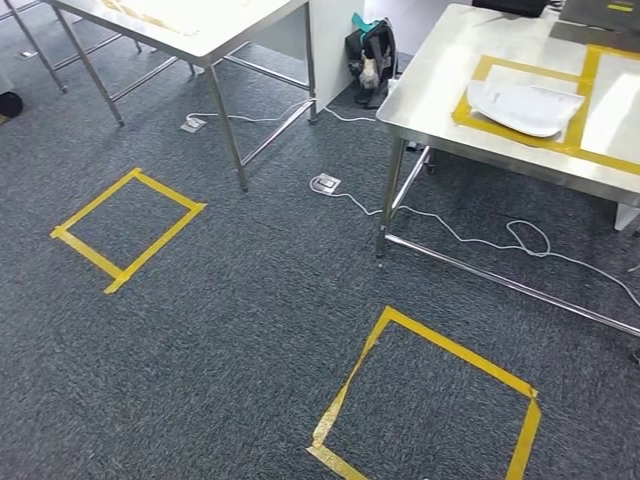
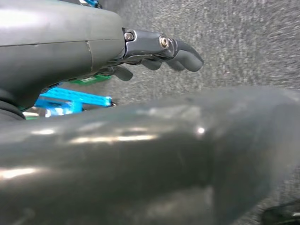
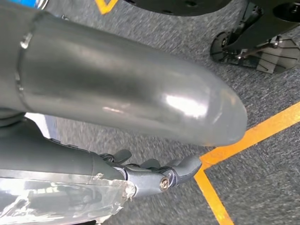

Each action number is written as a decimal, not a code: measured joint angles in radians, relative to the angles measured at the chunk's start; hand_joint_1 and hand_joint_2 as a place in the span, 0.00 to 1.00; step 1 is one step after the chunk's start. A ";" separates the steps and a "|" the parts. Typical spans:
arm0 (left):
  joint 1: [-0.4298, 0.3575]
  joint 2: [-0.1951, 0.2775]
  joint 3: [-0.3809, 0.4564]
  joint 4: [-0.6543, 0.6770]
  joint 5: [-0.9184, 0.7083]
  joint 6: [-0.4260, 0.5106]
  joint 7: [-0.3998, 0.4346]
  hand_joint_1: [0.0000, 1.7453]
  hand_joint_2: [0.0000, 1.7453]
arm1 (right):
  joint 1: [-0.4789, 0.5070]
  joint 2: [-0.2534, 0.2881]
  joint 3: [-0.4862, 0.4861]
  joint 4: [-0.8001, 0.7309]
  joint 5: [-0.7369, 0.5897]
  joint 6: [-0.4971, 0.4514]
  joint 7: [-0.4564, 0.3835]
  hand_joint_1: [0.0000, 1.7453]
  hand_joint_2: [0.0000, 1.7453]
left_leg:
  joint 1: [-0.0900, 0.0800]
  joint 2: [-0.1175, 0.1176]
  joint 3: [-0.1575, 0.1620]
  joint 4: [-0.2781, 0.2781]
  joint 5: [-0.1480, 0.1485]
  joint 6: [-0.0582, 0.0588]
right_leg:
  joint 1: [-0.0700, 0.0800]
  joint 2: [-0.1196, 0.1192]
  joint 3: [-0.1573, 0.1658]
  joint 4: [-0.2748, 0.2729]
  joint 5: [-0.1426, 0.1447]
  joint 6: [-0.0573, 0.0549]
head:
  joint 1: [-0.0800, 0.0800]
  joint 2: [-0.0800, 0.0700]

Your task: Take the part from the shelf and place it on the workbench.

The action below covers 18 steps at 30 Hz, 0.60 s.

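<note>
A steel workbench (image 1: 453,90) stands at far right on grey carpet (image 1: 249,300), a white curved part (image 1: 524,105) lying on it inside a yellow tape frame (image 1: 472,95). Two yellow tape squares mark the floor — one at left (image 1: 124,228), one near, right of centre (image 1: 430,400). A white cable (image 1: 453,232) trails from a floor socket (image 1: 326,183) under the bench; a second steel table (image 1: 204,45) stands far left, a dark bag (image 1: 375,60) between the two. The left hand (image 2: 159,49) hangs over the carpet, fingers loosely extended, holding nothing. The right hand (image 3: 155,173) hangs likewise — empty, fingers apart — above a yellow tape line (image 3: 254,136).
</note>
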 joint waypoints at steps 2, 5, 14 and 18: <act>-0.003 -0.005 -0.001 0.000 -0.001 -0.005 -0.005 0.00 0.00 | -0.004 0.001 0.000 0.000 0.002 -0.005 0.001 0.00 0.00 | 0.000 0.005 0.016 -0.015 0.026 0.001 | 0.000 -0.028 0.000 0.000 -0.001 0.001 | 0.000 0.000; -0.009 -0.011 -0.002 0.000 -0.001 -0.009 -0.013 0.00 0.00 | -0.010 0.008 0.000 0.000 0.008 -0.017 0.005 0.00 0.00 | -0.006 0.060 0.127 -0.209 0.104 0.010 | 0.005 -0.062 0.003 0.002 -0.007 0.009 | -0.001 0.000; -0.020 -0.034 -0.002 0.000 0.001 -0.012 -0.019 0.00 0.00 | -0.018 0.017 0.002 0.000 0.018 -0.029 0.010 0.00 0.00 | -0.006 0.004 0.147 -0.278 0.122 0.059 | 0.005 0.014 -0.086 0.226 -0.139 0.041 | 0.011 0.000; -0.020 -0.040 -0.002 0.000 0.004 -0.012 -0.017 0.00 0.00 | -0.013 0.017 0.002 0.000 0.018 -0.017 0.008 0.00 0.00 | -0.005 -0.056 0.147 -0.276 0.124 0.058 | 0.001 0.035 -0.097 0.222 -0.090 0.040 | 0.011 0.000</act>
